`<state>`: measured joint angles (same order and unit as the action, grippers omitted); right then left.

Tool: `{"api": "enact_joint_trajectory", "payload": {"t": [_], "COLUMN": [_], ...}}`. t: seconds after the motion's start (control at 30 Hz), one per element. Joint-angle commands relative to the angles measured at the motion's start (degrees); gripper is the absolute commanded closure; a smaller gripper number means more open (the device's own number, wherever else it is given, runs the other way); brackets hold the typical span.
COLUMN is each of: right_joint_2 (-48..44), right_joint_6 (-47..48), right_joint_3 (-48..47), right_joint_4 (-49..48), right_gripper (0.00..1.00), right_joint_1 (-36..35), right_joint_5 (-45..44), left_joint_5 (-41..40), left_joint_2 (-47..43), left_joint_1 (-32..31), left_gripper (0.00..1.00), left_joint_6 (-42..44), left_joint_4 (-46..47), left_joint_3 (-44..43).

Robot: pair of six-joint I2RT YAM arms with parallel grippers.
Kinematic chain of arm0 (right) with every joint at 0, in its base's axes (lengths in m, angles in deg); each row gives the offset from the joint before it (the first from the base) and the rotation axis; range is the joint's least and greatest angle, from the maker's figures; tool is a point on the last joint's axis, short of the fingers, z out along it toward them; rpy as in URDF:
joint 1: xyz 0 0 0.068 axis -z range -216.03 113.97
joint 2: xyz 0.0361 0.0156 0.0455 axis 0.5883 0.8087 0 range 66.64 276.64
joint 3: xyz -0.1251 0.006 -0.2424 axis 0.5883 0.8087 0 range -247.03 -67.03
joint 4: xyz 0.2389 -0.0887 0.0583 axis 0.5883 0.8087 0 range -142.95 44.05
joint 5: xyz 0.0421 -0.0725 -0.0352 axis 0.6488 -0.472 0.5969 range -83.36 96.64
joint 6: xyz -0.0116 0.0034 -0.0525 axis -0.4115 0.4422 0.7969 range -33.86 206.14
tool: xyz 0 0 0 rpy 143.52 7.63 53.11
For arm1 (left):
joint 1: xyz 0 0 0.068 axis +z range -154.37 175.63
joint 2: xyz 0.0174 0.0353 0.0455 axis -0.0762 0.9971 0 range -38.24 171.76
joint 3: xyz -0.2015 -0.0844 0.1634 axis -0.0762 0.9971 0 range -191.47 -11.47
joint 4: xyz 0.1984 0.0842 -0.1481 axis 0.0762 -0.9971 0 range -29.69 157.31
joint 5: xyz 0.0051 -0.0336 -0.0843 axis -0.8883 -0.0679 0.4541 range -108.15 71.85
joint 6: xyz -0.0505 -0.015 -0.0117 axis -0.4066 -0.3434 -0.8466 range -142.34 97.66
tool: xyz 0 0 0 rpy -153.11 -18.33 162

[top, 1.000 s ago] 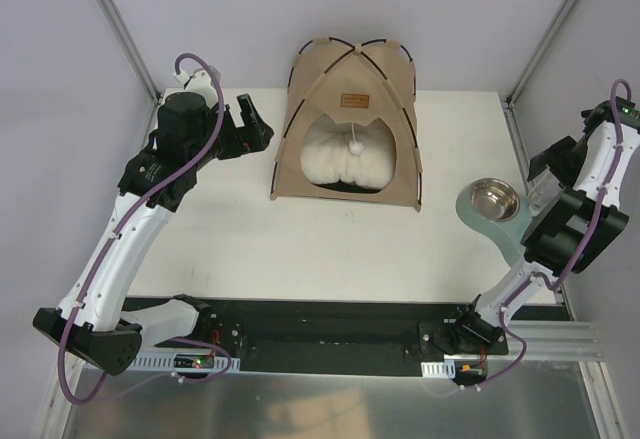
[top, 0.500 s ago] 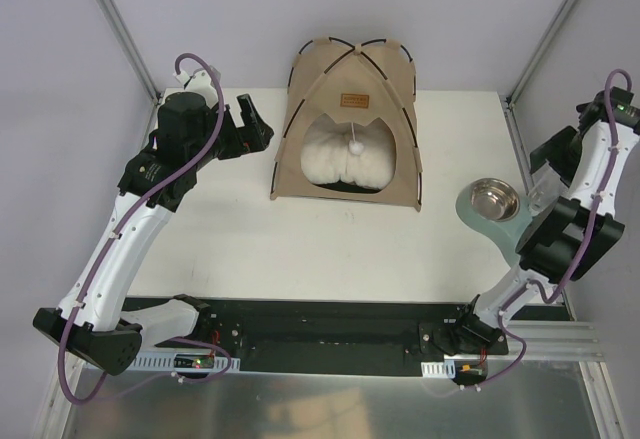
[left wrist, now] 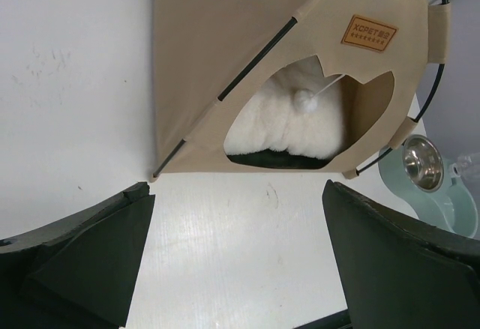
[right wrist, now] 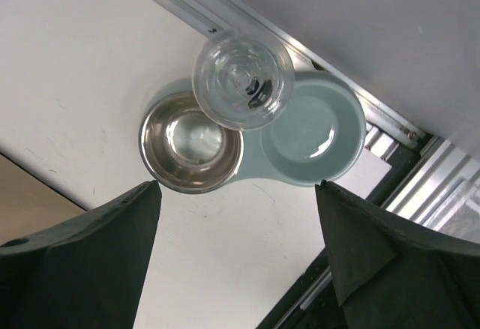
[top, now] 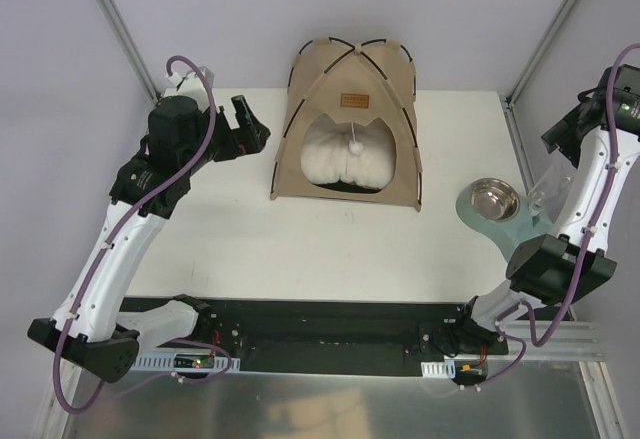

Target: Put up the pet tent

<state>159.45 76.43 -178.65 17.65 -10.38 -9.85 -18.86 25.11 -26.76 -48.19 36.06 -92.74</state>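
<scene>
Right fingers (right wrist: 82, 254) have been lifted toward 1 o'clock, spread wide and empty like the left fingers (left wrist: 82, 261), by which the tent (top: 348, 124) could be toppled.

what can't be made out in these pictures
- Pet tent rear: top external, hidden by its own roof.
- Label print: top external, too small.
- Under the pillow: left wrist, pillow covers all but a dark strip.
- Feeder middle: right wrist, clear bottle overlaps it.
</scene>
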Motion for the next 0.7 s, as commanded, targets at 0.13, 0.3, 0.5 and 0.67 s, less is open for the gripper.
{"api": "enact_joint_trajectory", "payload": {"t": [0.13, 0.3, 0.5, 0.67], "right_joint_2": [-4.1, -3.2, -3.3, -2.5], "right_joint_6": [2.0, 2.9, 4.2, 4.7], "right_joint_3": [3.3, 9.1, 13.2, 12.1], "right_joint_4": [-11.6, -16.4, -25.3, -25.8], "right_gripper": [0.34, 0.39, 0.46, 0.47], "right_joint_1": [-1.2, -1.2, -1.3, -1.3], "right_joint_5": [-6.1, -3.6, -1.3, -1.3], "left_joint_5": [-0.5, -0.3, -0.4, -0.5], "left_joint_2": [-2.7, -2.8, -2.2, -1.3], "left_joint_1": [0.9, 0.9, 0.7, 0.9], "left_gripper": [0.01, 0.01, 0.01, 0.01], "left_joint_6": [1.2, 0.4, -0.3, -1.0], "left_joint_4": [-0.3, -0.3, -0.3, -0.3], "left_joint_3": [0.8, 0.9, 0.5, 0.2]}}
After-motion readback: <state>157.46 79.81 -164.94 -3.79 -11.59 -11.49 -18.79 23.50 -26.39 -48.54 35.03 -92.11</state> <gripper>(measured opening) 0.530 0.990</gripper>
